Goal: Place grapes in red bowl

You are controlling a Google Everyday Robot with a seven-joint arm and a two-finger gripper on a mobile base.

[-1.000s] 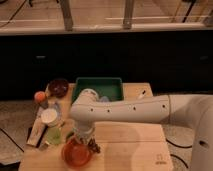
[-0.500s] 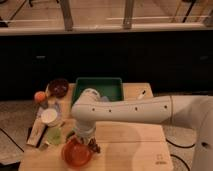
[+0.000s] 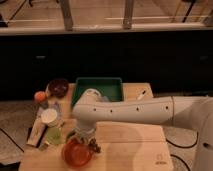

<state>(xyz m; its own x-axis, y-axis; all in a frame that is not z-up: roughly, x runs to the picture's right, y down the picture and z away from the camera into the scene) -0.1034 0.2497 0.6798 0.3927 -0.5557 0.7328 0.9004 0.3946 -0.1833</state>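
Camera view: a white arm reaches in from the right, and its gripper (image 3: 85,136) hangs just above the red bowl (image 3: 74,156). The grapes (image 3: 93,147) form a dark clump at the bowl's right rim. Their long axis is unclear, and whether the gripper clasps them cannot be told.

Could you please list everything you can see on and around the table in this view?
red bowl: one, bright orange-red, front left of the table.
grapes: one small bunch, dark, at the red bowl's right rim; whether it is inside cannot be told.
green bin: one, green, back centre.
maroon bowl: one, dark, back left.
round fruit: one, orange, left of the maroon bowl.
white round item: one, white, left side.
pale green item: one, left of the red bowl.
pen-like item: one, light, right of the bin.
table: one, light wood.
arm: one, white, from the right.
pincer: one, just above the red bowl's back rim.
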